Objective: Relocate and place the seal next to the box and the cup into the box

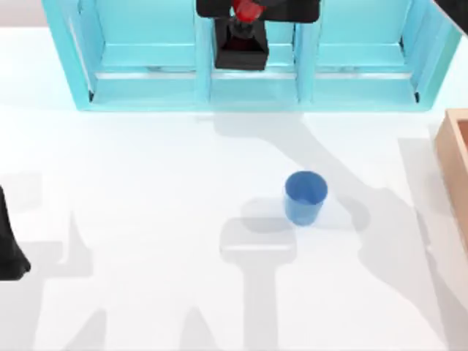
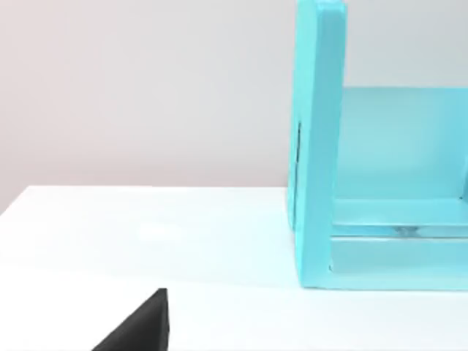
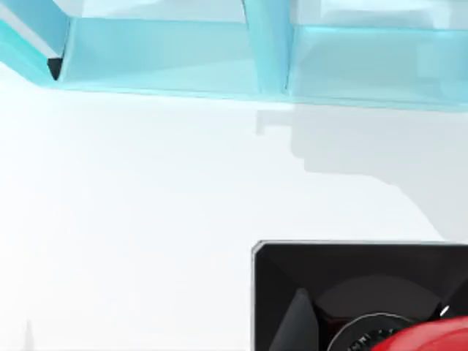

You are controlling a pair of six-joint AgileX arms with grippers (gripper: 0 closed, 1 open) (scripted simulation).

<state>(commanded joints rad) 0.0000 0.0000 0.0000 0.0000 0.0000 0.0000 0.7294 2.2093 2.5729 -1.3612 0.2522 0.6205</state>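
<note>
From above: right claw (image 1: 247, 16) gripping seal (image 1: 242, 40) by its red knob, high over turquoise cabinet (image 1: 146, 66), apparently for carrying toward box (image 1: 455, 157) at right edge; cup (image 1: 305, 197) upright mid-counter (image 1: 131, 219). Left wrist: cabinet wall; left claw's state cannot be told. Right wrist: seal's black base hanging above counter.

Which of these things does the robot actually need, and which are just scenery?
Needed: the seal held up at the right gripper, the blue cup, the wooden box.
Scenery: the turquoise cabinet, the parked left arm.
</note>
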